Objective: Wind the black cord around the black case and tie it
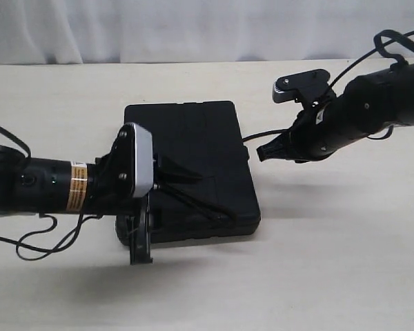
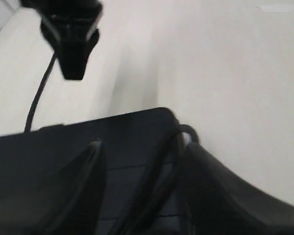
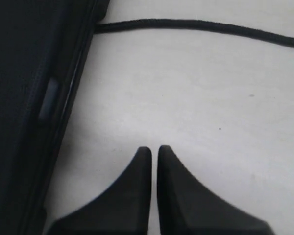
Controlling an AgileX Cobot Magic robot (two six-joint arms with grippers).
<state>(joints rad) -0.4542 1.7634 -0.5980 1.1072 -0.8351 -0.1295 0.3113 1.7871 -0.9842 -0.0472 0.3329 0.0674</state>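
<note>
So from the right wrist cam we're looking at our right claw (image 3: 154, 151) with both tips pressed pretty much together. There's just a sliver of pale surface (image 3: 196, 103) showing between them and nothing pinched in there. The black case (image 3: 24, 98) sits on the surface just off to one side of the tips, not touching them, and we can make out a small greyish tab (image 3: 49, 100) on its edge. The black cord (image 3: 196, 23) comes out from the case's edge and trails across the surface, well clear of the claw.
</note>
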